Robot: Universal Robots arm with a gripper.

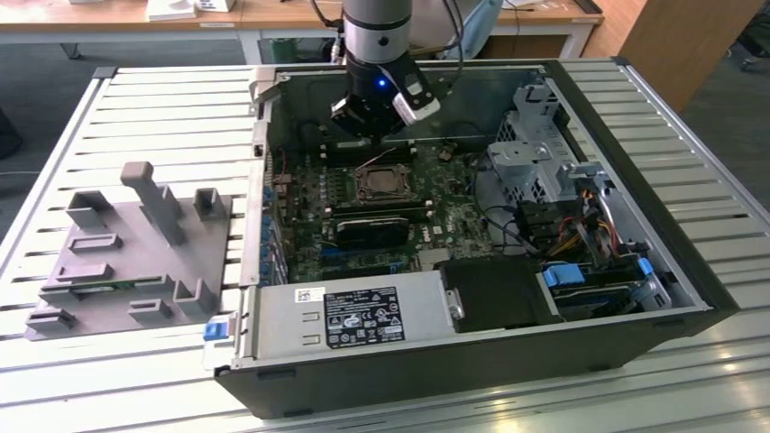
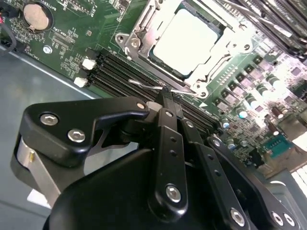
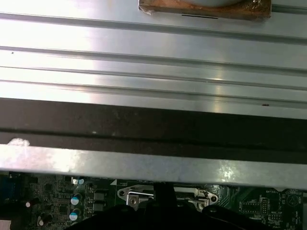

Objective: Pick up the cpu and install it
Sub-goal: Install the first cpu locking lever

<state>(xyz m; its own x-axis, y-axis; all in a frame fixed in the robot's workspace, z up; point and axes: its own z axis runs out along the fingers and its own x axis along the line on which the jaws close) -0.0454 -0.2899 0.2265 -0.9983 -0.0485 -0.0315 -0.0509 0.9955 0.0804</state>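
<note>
The cpu (image 2: 184, 40), a flat square with a silver-grey top, lies inside the motherboard socket (image 2: 144, 36), with the socket's metal frame around it. In the exterior view the cpu (image 1: 380, 183) sits mid-board in the open computer case (image 1: 673, 262). My gripper (image 2: 165, 96) hangs just above the board beside the socket, its two black fingers pressed together with nothing between them. The tips are close to the thin wire lever (image 2: 158, 87) at the socket's edge. The exterior view puts the gripper (image 1: 371, 133) just behind the socket.
Grey fixture blocks (image 1: 132, 244) stand on the slatted table (image 1: 180, 99) at the exterior view's left. Inside the case are memory slots (image 2: 120, 72), a coin battery (image 2: 37, 14), the power supply (image 1: 349, 316), a drive cage (image 1: 542, 153) and loose cables (image 1: 565, 225).
</note>
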